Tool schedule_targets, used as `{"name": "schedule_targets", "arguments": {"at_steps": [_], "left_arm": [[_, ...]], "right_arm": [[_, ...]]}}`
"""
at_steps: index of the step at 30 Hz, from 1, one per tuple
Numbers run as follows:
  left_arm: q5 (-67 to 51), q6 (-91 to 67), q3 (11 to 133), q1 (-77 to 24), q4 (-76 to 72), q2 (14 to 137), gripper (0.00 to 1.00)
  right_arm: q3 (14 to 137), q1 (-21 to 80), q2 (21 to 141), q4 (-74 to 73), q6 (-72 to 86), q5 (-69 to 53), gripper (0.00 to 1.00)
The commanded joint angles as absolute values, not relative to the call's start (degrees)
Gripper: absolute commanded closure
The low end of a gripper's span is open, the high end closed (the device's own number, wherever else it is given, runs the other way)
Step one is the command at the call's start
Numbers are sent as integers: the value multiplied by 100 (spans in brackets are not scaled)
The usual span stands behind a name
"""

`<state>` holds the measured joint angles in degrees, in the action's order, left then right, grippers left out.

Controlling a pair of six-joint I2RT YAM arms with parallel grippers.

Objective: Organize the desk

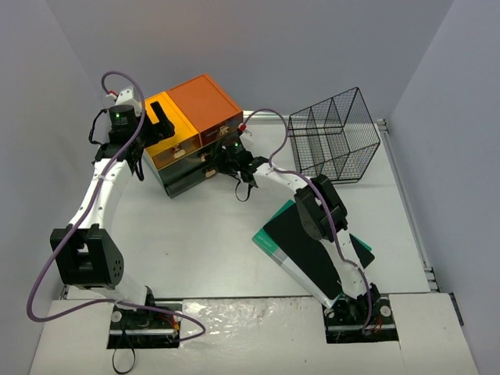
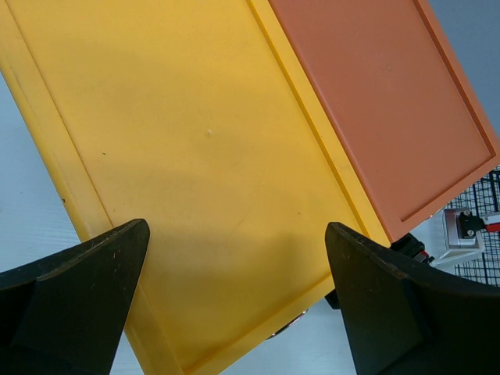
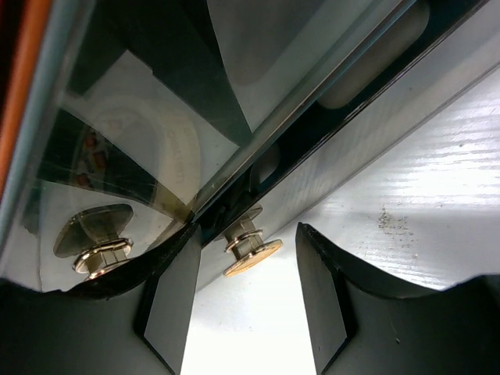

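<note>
The white desk (image 1: 211, 234) holds a drawer chest with a yellow top (image 1: 178, 139), an orange top (image 1: 205, 100) and dark green drawers (image 1: 183, 181). My left gripper (image 1: 162, 121) hovers open above the yellow top (image 2: 195, 141), holding nothing. My right gripper (image 1: 228, 160) is at the front of a lower drawer. In the right wrist view it (image 3: 247, 234) is open, with a brass drawer knob (image 3: 254, 258) between its fingers, which do not touch it. The desk surface (image 3: 422, 195) shows just below.
A black wire basket (image 1: 332, 137) stands at the back right, its edge also in the left wrist view (image 2: 488, 266). Dark green and black flat books (image 1: 301, 242) lie at the near right under the right arm. A second brass knob (image 3: 98, 250) sits left of the gripper.
</note>
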<state>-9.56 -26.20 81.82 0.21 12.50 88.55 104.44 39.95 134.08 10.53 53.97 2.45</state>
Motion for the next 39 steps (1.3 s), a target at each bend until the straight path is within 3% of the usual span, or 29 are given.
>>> {"name": "schedule_targets", "arguments": {"at_steps": [1,18,23,27,39], "left_arm": [[-387,-2619,7903,309,2630,8947,3],[-404,-2654,7901,325,2479,8930,3],[-413,-2698,7778,316,2408,8912,3],[-420,-2686,7755,316,2412,8903,3],[-428,-2607,7761,334,2478,8868,3]], "right_arm": [[10333,3927,12912,1388,5136,364,52],[9123,4131,10820,502,4060,1310,49],[9134,4094,11260,361,4482,1211,52],[9244,4048,11905,596,5044,761,75],[9628,3936,12877,1576,5462,511,81]]}}
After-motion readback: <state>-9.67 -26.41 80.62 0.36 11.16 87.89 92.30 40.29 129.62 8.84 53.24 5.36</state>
